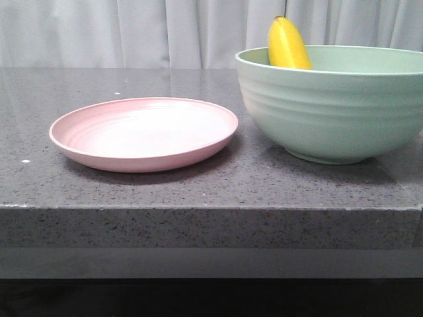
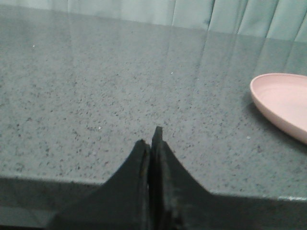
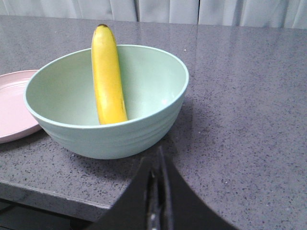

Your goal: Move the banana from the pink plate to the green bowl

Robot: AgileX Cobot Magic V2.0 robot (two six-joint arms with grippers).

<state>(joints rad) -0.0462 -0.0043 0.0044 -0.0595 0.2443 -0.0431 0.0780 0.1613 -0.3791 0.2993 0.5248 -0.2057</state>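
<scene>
The banana (image 1: 288,44) stands propped inside the green bowl (image 1: 334,105), its tip above the rim; it also shows in the right wrist view (image 3: 107,76), leaning on the bowl's (image 3: 144,129) inner wall. The pink plate (image 1: 144,132) lies bare to the left of the bowl, and its edge shows in both wrist views (image 2: 283,105) (image 3: 12,110). My left gripper (image 2: 151,139) is shut and holds nothing, near the table's front edge, left of the plate. My right gripper (image 3: 158,155) is shut and holds nothing, just in front of the bowl. Neither gripper shows in the front view.
The grey speckled stone table (image 1: 198,185) has a front edge close to both grippers. Pale curtains (image 1: 132,33) hang behind the table.
</scene>
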